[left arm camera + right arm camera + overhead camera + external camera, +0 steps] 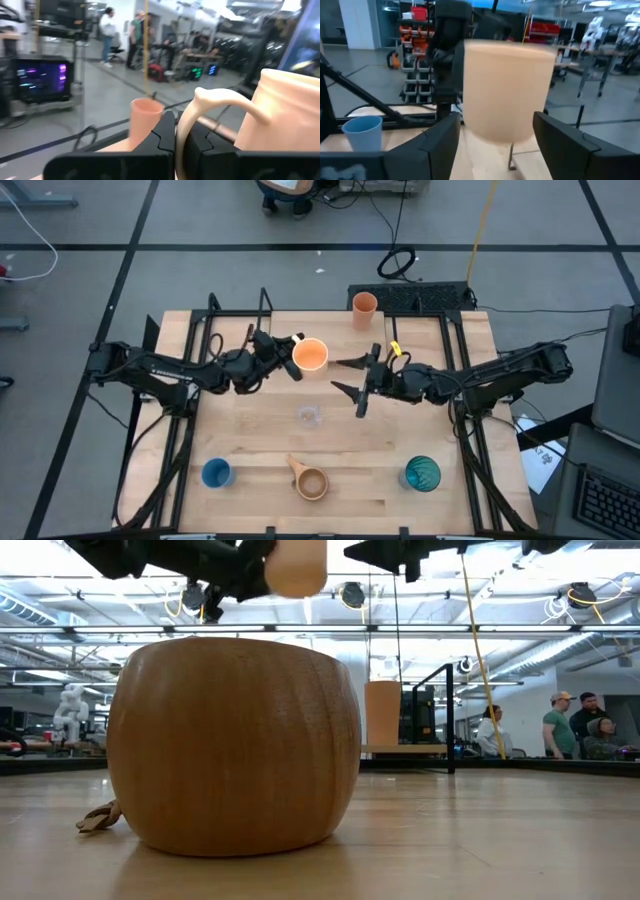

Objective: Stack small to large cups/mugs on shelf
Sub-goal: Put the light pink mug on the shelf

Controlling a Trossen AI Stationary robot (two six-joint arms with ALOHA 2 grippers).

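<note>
Status: early. No stack is visible anywhere yet.

Done, as far as can be seen: one orange cup [364, 304] stands upright at the far edge of the table. In the low view it sits on the shelf [415, 749], alone, with nothing nested in it.

In hand: the left gripper [290, 343] is clenched on the handle of an orange mug [310, 354] and holds it in the air above the far middle of the table, well clear of the surface, mouth up. The left wrist view shows the handle loop pinched between the fingers. The right gripper [342, 377] is just beside that mug with its jaws spread wide, both tips short of the mug body, grasping nothing. My reading is a handover between the arms, or a regrip. Neither right pad touches the mug.

Left to do: four vessels are untouched on the table.
- Clear cup [310, 416], middle of the table.
- Blue cup [217, 473], near edge, left.
- Tan mug [311, 481], near edge, middle, handle pointing away.
- Teal tumbler [422, 473], near edge, right.

All of them, plus the held mug, have yet to go to the shelf and be ordered by size.

Count:
- Vessels: six. One on the shelf, one held, four on the table.
- Orange: two.
- Blue, clear, tan, teal: one each.
- Shelves: one.
- Arms: two.
</note>
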